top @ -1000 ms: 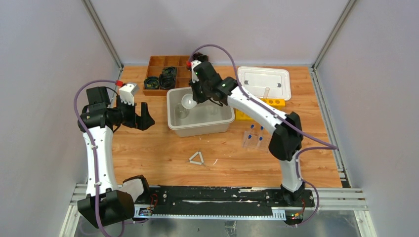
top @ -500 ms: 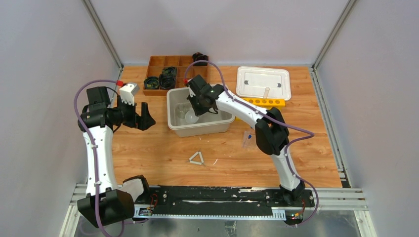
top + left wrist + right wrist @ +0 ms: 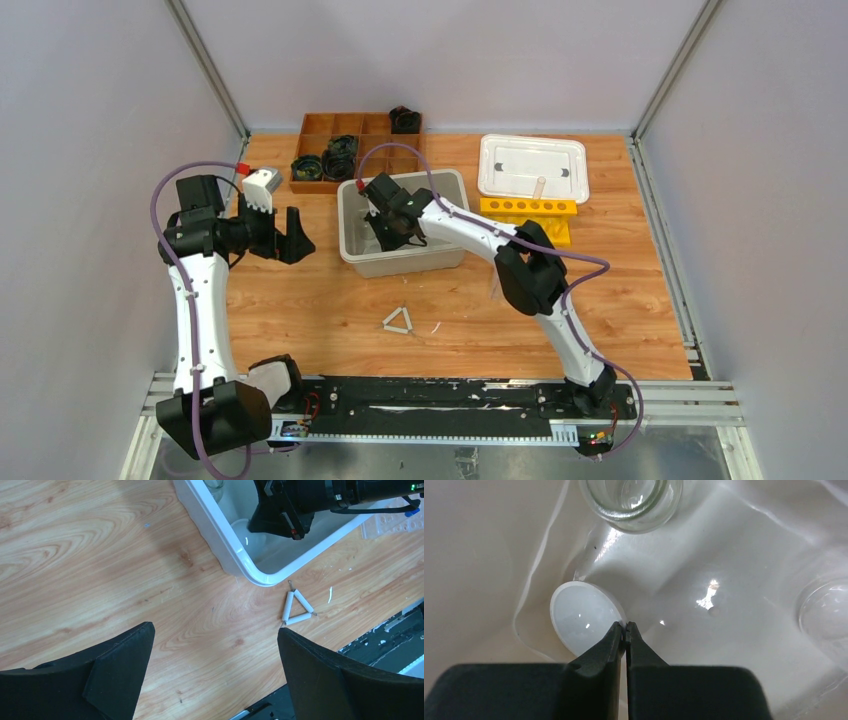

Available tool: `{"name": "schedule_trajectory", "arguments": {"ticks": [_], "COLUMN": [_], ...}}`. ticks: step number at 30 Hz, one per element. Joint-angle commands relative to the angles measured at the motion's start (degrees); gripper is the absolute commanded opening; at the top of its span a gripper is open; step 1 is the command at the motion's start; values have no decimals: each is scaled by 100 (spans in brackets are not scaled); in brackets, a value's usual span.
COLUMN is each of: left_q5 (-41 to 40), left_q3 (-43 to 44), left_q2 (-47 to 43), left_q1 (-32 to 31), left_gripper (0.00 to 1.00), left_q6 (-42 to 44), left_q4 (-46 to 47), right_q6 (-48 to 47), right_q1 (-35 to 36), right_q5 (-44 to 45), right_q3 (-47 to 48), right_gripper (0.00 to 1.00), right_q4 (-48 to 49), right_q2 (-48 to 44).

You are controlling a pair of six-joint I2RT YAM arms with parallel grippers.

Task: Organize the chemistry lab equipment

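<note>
My right gripper is down inside the grey bin, shut on the thin rim of the white dome, which sits low by the bin's wall. A clear beaker stands just beyond it and another to the right. My left gripper hangs open and empty over bare wood, left of the bin. The white triangle lies on the table in front of the bin, also seen from above. The clear rack shows beyond the bin's corner.
A yellow rack and a white lid lie at the back right. The brown wooden divided tray with black coils sits behind the bin. My right arm stretches across the table's middle to the bin.
My right gripper has come down from above the bin's back edge into the bin, carrying the white dome with it. The left arm has stayed put.
</note>
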Motion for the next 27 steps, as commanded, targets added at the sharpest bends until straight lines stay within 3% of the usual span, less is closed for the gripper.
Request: {"name": "schedule_trajectory", "arguments": {"ticks": [1, 8, 11, 18, 27], "left_q5": [141, 143, 99, -21, -28], "left_q3": [-77, -124, -118, -75, -79], "left_q2": [-35, -110, -79, -67, -71], "left_q1": [-4, -11, -8, -4, -7], "left_gripper": [100, 100, 100, 100, 100], "left_q6": [2, 15, -34, -74, -75], "left_q4": [26, 27, 23, 27, 24], "right_q6": [46, 42, -10, -219, -84], "right_q1": [6, 36, 42, 288, 1406], "right_q5": [160, 144, 261, 803, 1070], "right_q3": [109, -194, -246, -967, -3336], "right_gripper": [9, 42, 50, 62, 63], "right_q4": [223, 367, 381, 469, 718], "right_q2": [-7, -459, -856, -2319, -3682]}}
